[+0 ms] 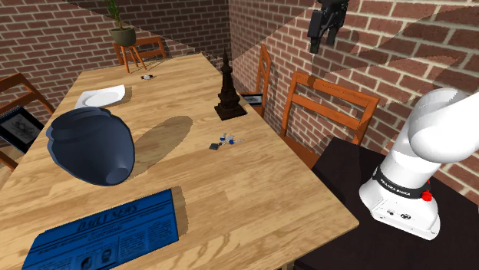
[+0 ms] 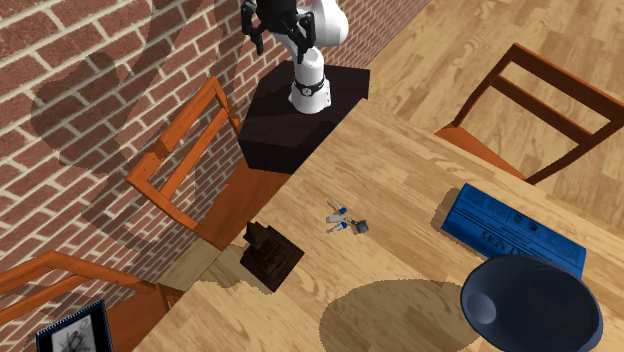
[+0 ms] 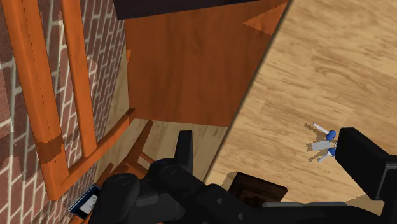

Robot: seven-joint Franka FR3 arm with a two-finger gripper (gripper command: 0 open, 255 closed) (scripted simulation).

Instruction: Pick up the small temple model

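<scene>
The claw (image 1: 323, 38) hangs high beside the brick wall, jaws apart and gripping nothing, with open air below it. The temple model (image 1: 229, 88), dark, tiered and spired on a square base, stands upright near the wooden tabletop's (image 1: 253, 199) edge on the side of the orange chair (image 1: 330, 107). Keys (image 1: 224, 142) lie near it on bare grain.
</scene>
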